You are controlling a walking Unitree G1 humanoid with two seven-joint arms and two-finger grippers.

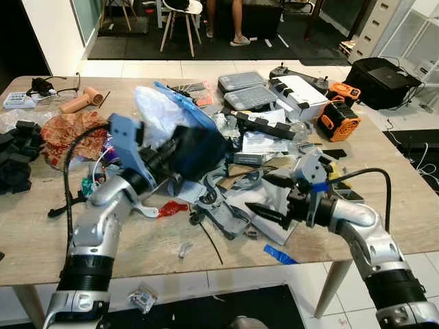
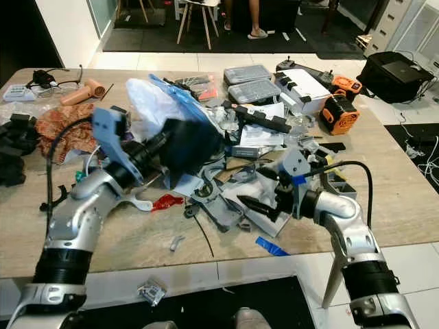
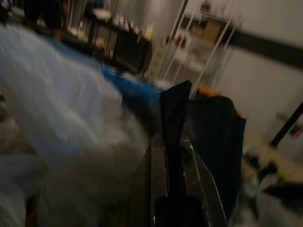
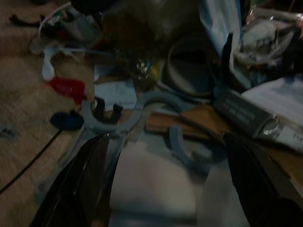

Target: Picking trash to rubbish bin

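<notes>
A wide wooden table (image 1: 384, 171) carries a heap of clutter, with a dark floor mat and a person's legs (image 1: 236, 20) beyond its far edge. In the middle of the heap a pale plastic bag (image 1: 156, 110) with blue trim bulges up, and in front of it a dark navy bag (image 1: 199, 147), smaller than the pale one, is held up in the air. The left gripper (image 1: 180, 147) is holding up that navy bag; in the left wrist view its black fingers (image 3: 174, 118) lie pressed together along a fold of the dark material, clamped on it, with the pale bag blurred just beside. The right gripper (image 1: 274, 195) hangs low over a flat white sheet (image 1: 271, 209) near the table's front edge, its two fingers spread wide with the sheet and a grey plastic bracket (image 4: 142, 106) between them, touching neither as far as can be seen. A red wrapper (image 1: 171, 208) lies left of it, a strip of blue tape (image 1: 280, 255) at the table's front edge, and a small foil packet (image 1: 143, 298) on the floor.
</notes>
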